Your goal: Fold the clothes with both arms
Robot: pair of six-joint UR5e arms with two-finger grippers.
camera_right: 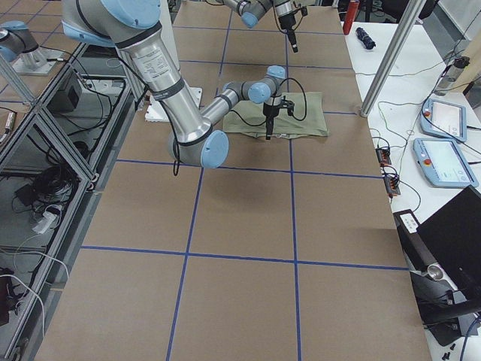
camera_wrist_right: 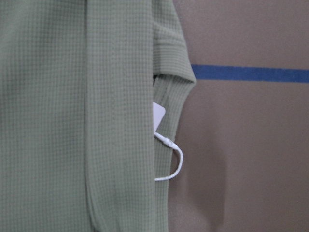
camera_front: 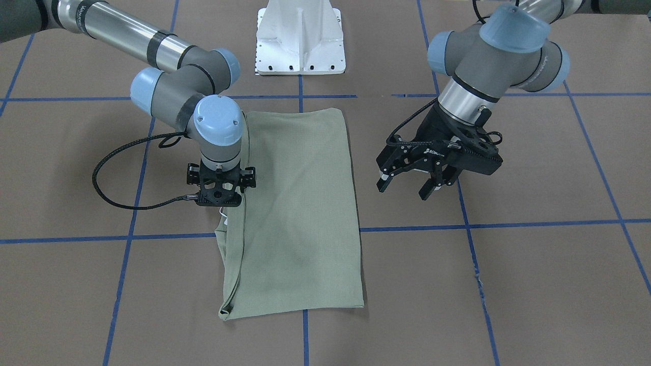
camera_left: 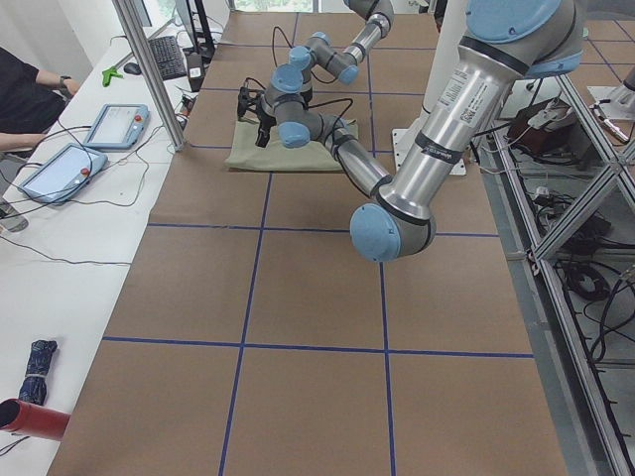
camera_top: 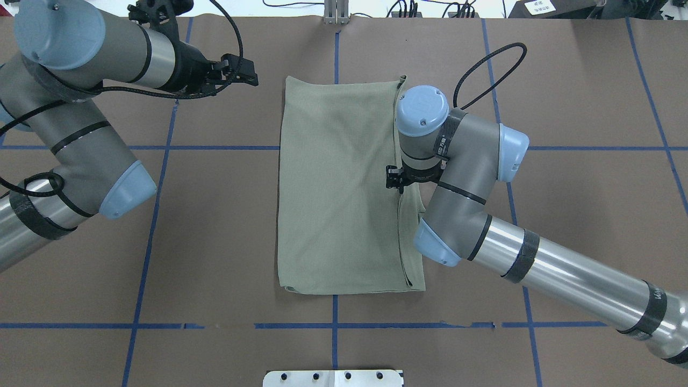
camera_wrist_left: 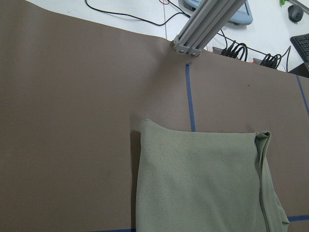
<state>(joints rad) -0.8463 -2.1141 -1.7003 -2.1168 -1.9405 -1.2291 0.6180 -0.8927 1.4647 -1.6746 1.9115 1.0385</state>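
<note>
The sage-green shirt [camera_front: 300, 213] lies flat on the brown table, folded into a long rectangle [camera_top: 338, 188]. My right gripper [camera_front: 219, 199] points straight down at the shirt's long edge on my right [camera_top: 400, 180]. It is open. The right wrist view shows the layered knit edge [camera_wrist_right: 72, 116] with a white hang tag [camera_wrist_right: 159, 115] and its string peeking out. My left gripper [camera_front: 403, 190] is open and empty, held above bare table off the shirt's other side [camera_top: 248, 70]. The left wrist view shows the shirt's far end [camera_wrist_left: 198, 183].
The white base pedestal [camera_front: 300, 40] stands at the robot's side of the table. Blue tape lines [camera_front: 508, 223] grid the brown surface. An aluminium post [camera_wrist_left: 207, 24] and cables stand at the far edge. Tablets [camera_right: 443, 143] lie on the operators' white bench.
</note>
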